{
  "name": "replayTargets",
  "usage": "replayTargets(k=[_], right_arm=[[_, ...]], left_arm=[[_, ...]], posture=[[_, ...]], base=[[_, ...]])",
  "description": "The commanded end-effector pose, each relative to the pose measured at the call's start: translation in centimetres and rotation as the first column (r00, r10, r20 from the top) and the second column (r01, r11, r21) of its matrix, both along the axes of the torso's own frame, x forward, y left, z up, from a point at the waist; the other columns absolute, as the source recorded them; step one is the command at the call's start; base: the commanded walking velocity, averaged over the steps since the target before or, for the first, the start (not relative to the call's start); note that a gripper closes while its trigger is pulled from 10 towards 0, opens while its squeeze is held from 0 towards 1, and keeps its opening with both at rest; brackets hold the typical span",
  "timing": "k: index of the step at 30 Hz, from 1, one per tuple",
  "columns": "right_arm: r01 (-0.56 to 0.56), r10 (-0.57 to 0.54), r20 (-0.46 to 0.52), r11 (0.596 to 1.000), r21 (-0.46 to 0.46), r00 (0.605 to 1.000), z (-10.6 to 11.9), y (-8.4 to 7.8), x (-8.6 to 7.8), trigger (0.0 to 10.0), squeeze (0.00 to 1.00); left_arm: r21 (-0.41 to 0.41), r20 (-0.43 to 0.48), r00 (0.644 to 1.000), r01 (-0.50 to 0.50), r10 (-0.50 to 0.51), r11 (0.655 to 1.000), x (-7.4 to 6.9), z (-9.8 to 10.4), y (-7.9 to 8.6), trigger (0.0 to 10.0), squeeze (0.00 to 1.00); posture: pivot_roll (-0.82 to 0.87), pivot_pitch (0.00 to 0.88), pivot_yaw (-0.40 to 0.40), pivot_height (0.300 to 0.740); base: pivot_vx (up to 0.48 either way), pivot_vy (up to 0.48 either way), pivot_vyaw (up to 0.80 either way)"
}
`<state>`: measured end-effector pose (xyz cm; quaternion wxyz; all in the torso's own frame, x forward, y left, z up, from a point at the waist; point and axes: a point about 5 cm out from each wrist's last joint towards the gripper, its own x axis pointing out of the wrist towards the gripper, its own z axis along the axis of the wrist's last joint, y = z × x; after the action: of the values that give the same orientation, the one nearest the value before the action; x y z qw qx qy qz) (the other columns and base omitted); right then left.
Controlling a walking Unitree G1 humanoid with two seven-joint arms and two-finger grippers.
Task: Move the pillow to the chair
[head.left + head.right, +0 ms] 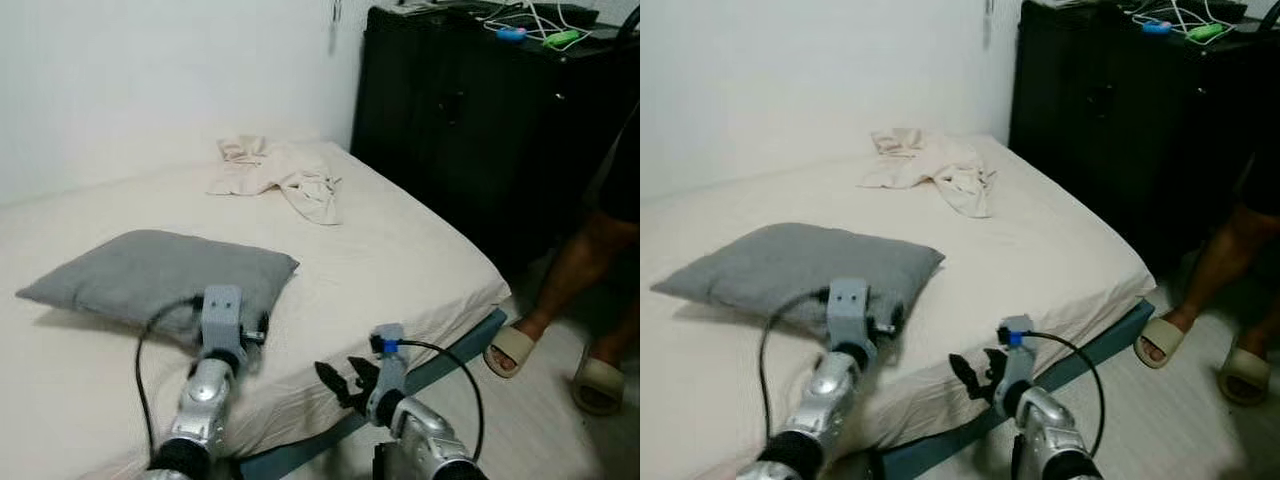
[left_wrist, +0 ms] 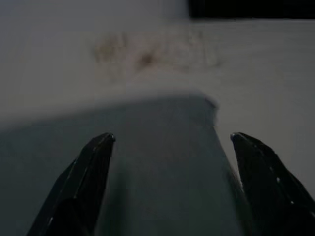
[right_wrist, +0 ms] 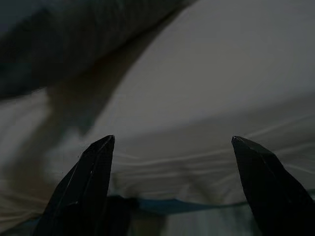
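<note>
The grey pillow (image 1: 160, 275) lies flat on the bed (image 1: 400, 250), well short of the crumpled cloth (image 1: 280, 172); it appears soft, light and compressible, best pinched at its near edge. Left gripper (image 2: 170, 147) stands over that edge, fingers spread wide, empty. Right gripper (image 1: 345, 380) hangs beside the bed's edge, fingers likewise wide.

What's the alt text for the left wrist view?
Left gripper, fingers open, pointing at the near edge of a grey pillow on a cream bed. Crumpled cloth lies blurred farther back.

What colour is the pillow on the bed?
Plain grey, no pattern. The pillow shows best in the left eye view.
</note>
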<state>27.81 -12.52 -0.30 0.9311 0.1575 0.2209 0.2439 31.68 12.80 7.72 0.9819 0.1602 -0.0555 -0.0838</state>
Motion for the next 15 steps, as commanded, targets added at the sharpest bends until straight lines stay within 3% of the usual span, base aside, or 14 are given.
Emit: replayTargets(k=[1,2,4,5,6,9,13,15], right_arm=[[-0.009,0.009,-0.018,1.0,0.017,1.0,-0.3,0.5,-0.3,10.0,0.0],[-0.008,0.009,-0.018,1.0,0.019,1.0,-0.3,0.5,-0.3,10.0,0.0],[-0.007,0.007,-0.024,1.0,0.017,1.0,-0.4,0.6,-0.4,10.0,0.0],[-0.007,0.007,-0.024,1.0,0.017,1.0,-0.4,0.6,-0.4,10.0,0.0],[-0.007,0.008,-0.028,1.0,0.017,1.0,-0.4,0.6,-0.4,10.0,0.0],[-0.008,0.008,-0.03,1.0,0.016,1.0,-0.5,0.6,-0.5,10.0,0.0],[-0.004,0.004,-0.032,1.0,0.018,0.999,-0.6,0.3,-0.6,10.0,0.0],[-0.002,0.002,-0.032,1.0,0.017,0.999,-0.6,0.3,-0.6,10.0,0.0]], left_arm=[[0.126,-0.004,0.996,0.088,-0.088,0.988,-1.2,-1.2,-1.2,10.0,0.0],[0.149,-0.005,0.994,0.106,-0.106,0.983,-1.4,-1.4,-1.4,10.0,0.0],[0.283,0.002,0.984,0.17,-0.178,0.944,-2.5,-2.3,-2.6,10.0,0.0],[0.283,0.002,0.984,0.17,-0.178,0.944,-2.5,-2.3,-2.6,10.0,0.0],[0.365,-0.005,0.972,0.22,-0.235,0.904,-3.3,-3.1,-3.7,10.0,0.0],[0.411,-0.023,0.963,0.255,-0.27,0.875,-3.9,-3.9,-4.4,10.0,0.0],[0.539,0.005,0.964,0.221,-0.266,0.813,-4.5,-4.7,-4.9,10.0,0.0],[0.568,0.035,0.967,0.188,-0.252,0.801,-4.5,-4.6,-4.9,10.0,0.0]], posture=[[-0.01,0.067,-0.016,0.583],[-0.01,0.067,-0.016,0.583],[-0.02,0.073,-0.017,0.583],[-0.02,0.073,-0.017,0.583],[-0.02,0.077,-0.016,0.583],[-0.02,0.079,-0.016,0.583],[-0.03,0.084,-0.015,0.583],[-0.03,0.084,-0.015,0.583]], base=[[0.0,0.0,0.0],[0.0,0.0,0.0],[0.0,0.0,0.0],[0.0,0.0,0.0],[0.0,0.0,0.0],[0.0,0.0,0.0],[0.0,0.0,0.0],[0.0,0.0,0.0]])
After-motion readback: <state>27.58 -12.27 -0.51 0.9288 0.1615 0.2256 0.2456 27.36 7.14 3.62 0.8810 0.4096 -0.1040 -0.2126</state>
